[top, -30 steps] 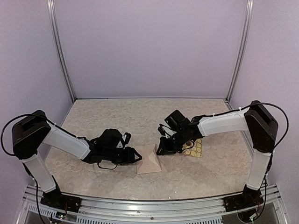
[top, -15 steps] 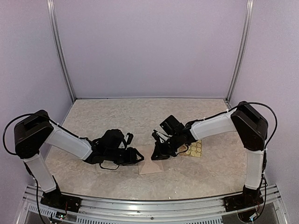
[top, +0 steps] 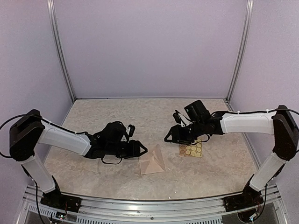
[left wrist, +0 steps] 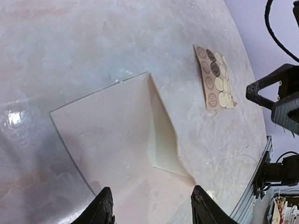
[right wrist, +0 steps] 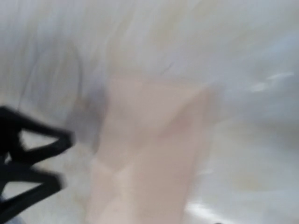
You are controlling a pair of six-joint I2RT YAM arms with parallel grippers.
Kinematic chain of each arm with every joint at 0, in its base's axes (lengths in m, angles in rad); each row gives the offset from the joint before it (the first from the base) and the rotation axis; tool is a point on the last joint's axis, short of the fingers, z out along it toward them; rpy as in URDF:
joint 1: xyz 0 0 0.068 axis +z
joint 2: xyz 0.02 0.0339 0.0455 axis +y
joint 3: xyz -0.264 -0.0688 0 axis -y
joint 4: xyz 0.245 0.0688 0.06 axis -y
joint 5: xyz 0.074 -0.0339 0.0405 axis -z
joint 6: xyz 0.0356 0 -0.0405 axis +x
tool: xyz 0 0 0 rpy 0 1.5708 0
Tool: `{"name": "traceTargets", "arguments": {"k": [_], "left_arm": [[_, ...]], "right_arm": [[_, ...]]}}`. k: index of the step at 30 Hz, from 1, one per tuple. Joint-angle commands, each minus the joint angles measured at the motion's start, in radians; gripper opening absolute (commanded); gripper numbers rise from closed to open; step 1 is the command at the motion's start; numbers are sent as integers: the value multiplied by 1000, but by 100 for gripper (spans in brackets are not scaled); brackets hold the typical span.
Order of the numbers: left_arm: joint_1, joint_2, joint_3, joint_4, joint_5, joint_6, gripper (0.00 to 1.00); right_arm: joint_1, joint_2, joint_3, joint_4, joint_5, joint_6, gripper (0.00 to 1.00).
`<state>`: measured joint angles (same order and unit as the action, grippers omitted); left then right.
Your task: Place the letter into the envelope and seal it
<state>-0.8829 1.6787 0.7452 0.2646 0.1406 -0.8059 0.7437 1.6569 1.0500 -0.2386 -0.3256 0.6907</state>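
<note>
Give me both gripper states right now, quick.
Left gripper: open, holding nothing, its fingertips at the edge of the envelope.
Right gripper: cannot be told; its wrist view is blurred.

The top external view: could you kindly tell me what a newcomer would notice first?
The pale envelope lies toward the near middle of the table, its pointed flap partly raised. The left gripper sits at its left edge, the right gripper farther back on its right, beside a tan sticker sheet.
</note>
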Motion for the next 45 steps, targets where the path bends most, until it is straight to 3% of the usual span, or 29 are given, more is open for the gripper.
{"name": "traceTargets", "arguments": {"k": [1, 5, 10, 17, 25, 31, 36, 45], "left_arm": [[-19, 12, 134, -16, -15, 33, 54], [-37, 89, 233, -13, 7, 32, 54], [-56, 197, 351, 4, 49, 33, 54], [-62, 291, 403, 39, 92, 14, 54], [-65, 345, 410, 78, 127, -2, 54], [-65, 371, 432, 79, 121, 4, 54], [-69, 404, 467, 90, 134, 6, 54], [-85, 505, 559, 65, 152, 2, 53]], "right_arm": [[-146, -97, -120, -62, 82, -59, 58], [-248, -126, -203, -27, 58, -113, 61], [-280, -78, -247, 41, 26, -150, 64], [-273, 23, -285, 140, -87, -179, 64], [-188, 55, -293, 161, -162, -215, 57], [-166, -60, -309, 187, -157, -151, 60], [-244, -156, -309, 146, -104, -113, 69], [-401, -76, -305, 88, -90, -155, 68]]}}
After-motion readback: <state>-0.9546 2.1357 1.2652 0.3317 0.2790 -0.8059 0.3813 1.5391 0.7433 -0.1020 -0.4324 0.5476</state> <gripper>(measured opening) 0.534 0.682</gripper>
